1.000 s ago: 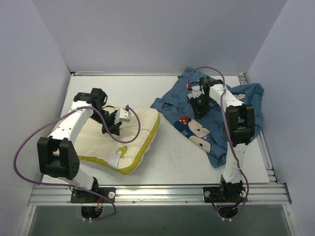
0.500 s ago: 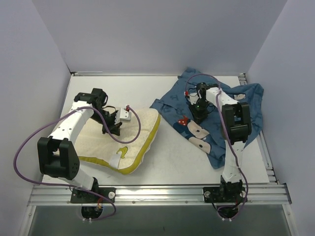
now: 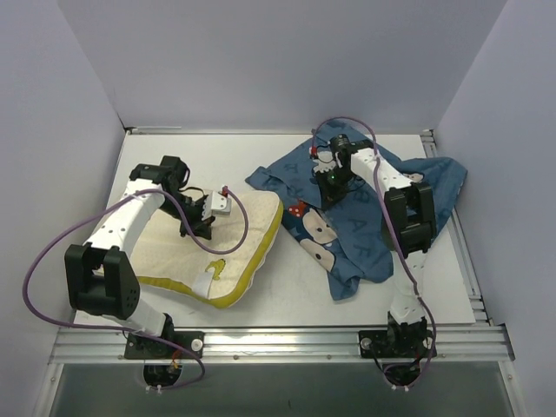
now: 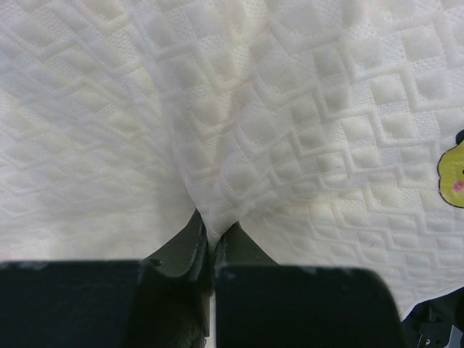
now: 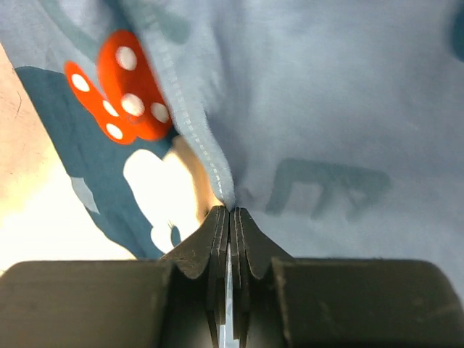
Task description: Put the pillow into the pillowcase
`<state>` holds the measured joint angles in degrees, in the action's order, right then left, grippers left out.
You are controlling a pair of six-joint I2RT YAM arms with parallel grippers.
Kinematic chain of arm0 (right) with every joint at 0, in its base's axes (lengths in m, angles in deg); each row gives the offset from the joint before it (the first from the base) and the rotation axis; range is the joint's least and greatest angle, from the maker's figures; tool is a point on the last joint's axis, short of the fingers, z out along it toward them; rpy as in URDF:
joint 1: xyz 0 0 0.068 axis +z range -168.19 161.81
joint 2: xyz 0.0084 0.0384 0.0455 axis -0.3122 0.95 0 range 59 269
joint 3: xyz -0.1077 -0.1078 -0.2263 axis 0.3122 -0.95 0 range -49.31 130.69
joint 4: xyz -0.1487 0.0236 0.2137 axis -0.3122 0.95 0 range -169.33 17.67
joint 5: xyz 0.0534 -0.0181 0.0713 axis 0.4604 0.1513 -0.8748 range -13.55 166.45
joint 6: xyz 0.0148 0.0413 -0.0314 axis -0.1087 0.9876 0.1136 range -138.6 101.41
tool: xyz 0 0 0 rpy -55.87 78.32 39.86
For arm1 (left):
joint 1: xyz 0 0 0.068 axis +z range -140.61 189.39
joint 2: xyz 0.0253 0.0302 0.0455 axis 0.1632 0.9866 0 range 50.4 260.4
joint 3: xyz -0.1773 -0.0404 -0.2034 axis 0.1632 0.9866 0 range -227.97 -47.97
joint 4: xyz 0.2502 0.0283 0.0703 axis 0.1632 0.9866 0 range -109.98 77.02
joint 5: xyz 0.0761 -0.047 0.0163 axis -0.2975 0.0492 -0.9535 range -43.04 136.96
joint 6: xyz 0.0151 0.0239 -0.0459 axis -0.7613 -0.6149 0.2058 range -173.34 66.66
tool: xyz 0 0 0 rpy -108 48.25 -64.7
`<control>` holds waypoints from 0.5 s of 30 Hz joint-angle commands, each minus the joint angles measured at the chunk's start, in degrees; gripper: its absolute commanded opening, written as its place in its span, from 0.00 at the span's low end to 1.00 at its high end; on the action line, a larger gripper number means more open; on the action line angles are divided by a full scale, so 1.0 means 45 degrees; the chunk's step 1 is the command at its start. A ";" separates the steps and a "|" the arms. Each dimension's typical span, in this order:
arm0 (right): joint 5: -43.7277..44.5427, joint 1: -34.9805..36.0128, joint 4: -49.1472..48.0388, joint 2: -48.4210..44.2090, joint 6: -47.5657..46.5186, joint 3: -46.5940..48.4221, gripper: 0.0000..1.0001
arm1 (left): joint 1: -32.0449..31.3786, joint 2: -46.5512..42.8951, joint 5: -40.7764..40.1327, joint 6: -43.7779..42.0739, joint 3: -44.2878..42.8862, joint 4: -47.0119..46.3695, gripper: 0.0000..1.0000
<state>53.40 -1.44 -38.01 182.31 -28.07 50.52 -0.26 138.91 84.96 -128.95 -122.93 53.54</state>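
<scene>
The cream quilted pillow (image 3: 224,246) with yellow piping lies at the left of the table. My left gripper (image 3: 199,228) is shut on a pinched fold of its top fabric (image 4: 215,217); the yellow mark (image 4: 452,168) shows at the right edge of the left wrist view. The blue pillowcase (image 3: 365,226) with mouse faces and red bows lies crumpled at the right. My right gripper (image 3: 333,181) is shut on a stitched hem of the pillowcase (image 5: 217,174), near a red dotted bow (image 5: 116,87).
White walls close the table on the left, back and right. A metal rail (image 3: 278,340) runs along the near edge with both arm bases. Bare table (image 3: 234,156) lies between and behind the two cloths.
My right gripper has moved left, dragging the pillowcase leftward toward the pillow. The left arm and the pillow have not moved.
</scene>
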 commanded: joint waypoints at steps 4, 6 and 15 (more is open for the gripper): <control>-0.0230 -0.1281 0.0739 -0.1795 0.0095 -0.0309 0.00 | -0.0004 -0.0860 0.0950 0.0104 -0.0080 0.0519 0.00; -0.0599 -0.1398 0.1012 -0.2048 -0.0023 -0.0387 0.00 | -0.0101 -0.0822 0.0950 0.0240 -0.0197 0.0441 0.00; -0.3527 -0.2121 0.1110 -0.3122 0.1226 -0.0037 0.00 | -0.3083 0.0563 0.0834 0.4063 -0.2947 -0.0122 0.00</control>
<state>44.26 -10.18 -35.93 172.29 -24.97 48.62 -7.97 140.17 84.58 -120.43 -129.00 54.52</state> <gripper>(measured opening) 0.028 0.032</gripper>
